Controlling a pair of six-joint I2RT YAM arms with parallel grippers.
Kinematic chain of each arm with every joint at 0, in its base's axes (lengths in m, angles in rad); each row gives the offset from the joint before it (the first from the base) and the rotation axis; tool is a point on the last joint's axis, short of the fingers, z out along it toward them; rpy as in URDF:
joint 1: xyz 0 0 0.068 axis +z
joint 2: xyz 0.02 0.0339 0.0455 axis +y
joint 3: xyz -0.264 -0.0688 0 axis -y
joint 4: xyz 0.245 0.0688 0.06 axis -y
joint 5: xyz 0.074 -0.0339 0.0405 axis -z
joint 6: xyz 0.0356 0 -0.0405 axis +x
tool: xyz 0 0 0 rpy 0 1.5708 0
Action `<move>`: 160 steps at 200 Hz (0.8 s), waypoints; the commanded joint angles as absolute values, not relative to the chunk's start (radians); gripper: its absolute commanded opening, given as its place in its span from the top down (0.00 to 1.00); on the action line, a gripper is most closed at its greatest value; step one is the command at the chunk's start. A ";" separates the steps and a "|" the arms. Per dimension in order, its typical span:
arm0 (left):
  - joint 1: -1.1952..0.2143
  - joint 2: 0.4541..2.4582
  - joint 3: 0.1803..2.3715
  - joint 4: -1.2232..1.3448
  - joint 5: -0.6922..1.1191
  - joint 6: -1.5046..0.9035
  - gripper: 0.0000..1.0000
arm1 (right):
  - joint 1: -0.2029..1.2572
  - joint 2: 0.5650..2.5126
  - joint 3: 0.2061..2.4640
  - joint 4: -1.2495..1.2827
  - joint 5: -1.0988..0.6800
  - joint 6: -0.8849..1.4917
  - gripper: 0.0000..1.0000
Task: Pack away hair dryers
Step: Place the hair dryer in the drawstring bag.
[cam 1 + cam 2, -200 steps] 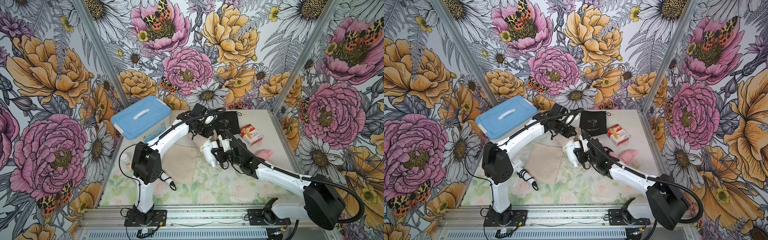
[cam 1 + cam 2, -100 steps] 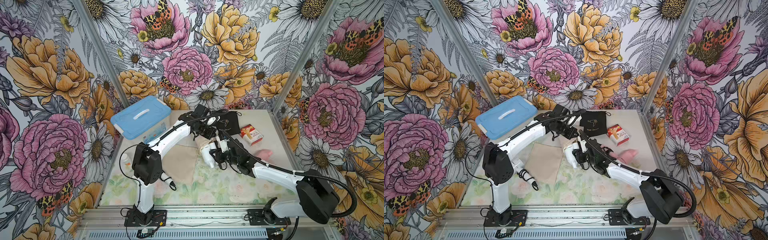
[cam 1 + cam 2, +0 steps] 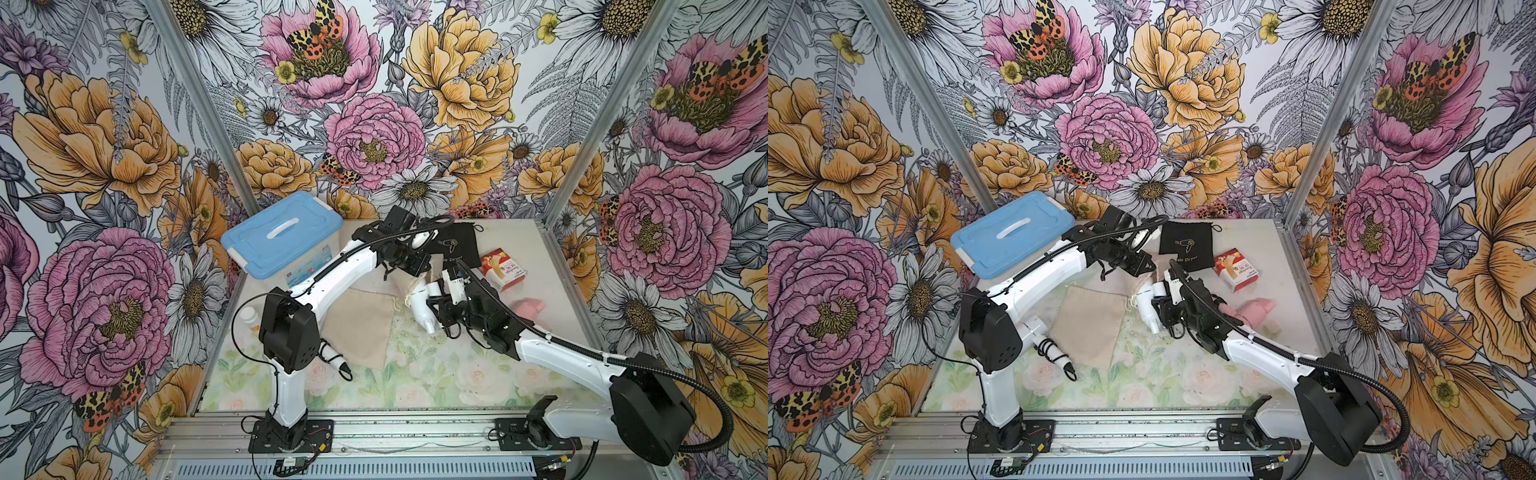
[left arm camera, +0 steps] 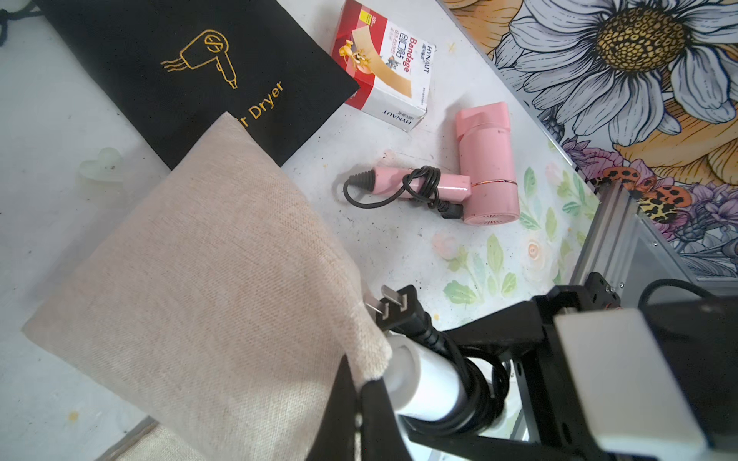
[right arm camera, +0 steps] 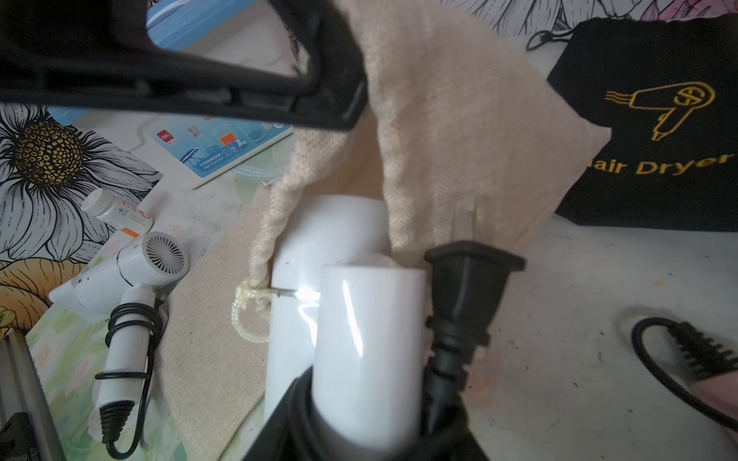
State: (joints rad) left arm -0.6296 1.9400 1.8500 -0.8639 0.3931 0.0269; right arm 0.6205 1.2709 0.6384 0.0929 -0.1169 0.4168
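Near the middle of both top views, the left gripper (image 4: 361,389) has its jaws pinched together on the rim of the raised beige pouch (image 4: 207,279), and the cloth hangs from them. The right gripper (image 5: 367,415) is clamped on the cord-wrapped handle of a white hair dryer (image 5: 367,319). The dryer's far end sits at the pouch's mouth, partly under the cloth rim, and its black plug (image 5: 471,275) touches the cloth.

A 2nd white hair dryer (image 3: 1050,345) lies on the table (image 3: 457,374) at lower left, beside the left arm's base. The pink hair dryer (image 4: 487,159) lies at the right, partly hidden behind the right arm in the top views. A flat beige pouch (image 3: 361,328) lies left of centre. A black pouch (image 3: 1185,245) and a bandage box (image 4: 387,68) lie towards the back, and a blue-lidded box (image 3: 282,237) stands at upper left.
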 commanded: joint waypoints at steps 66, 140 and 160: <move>-0.642 2.067 1.980 -0.848 0.421 0.006 1.00 | 0.648 1.225 0.635 0.083 -0.076 0.374 0.77; -0.670 2.112 2.016 -0.847 0.439 0.007 1.00 | 0.671 1.240 0.660 0.068 -0.061 0.358 0.77; -0.675 2.113 2.019 -0.848 0.442 0.008 1.00 | 0.681 1.258 0.678 0.063 -0.059 0.350 0.77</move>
State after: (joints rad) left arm -0.6636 2.0949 1.9846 -0.8673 0.4091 0.0235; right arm 0.6628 1.2564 0.6254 0.0151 -0.0624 0.3725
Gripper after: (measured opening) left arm 0.049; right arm 0.421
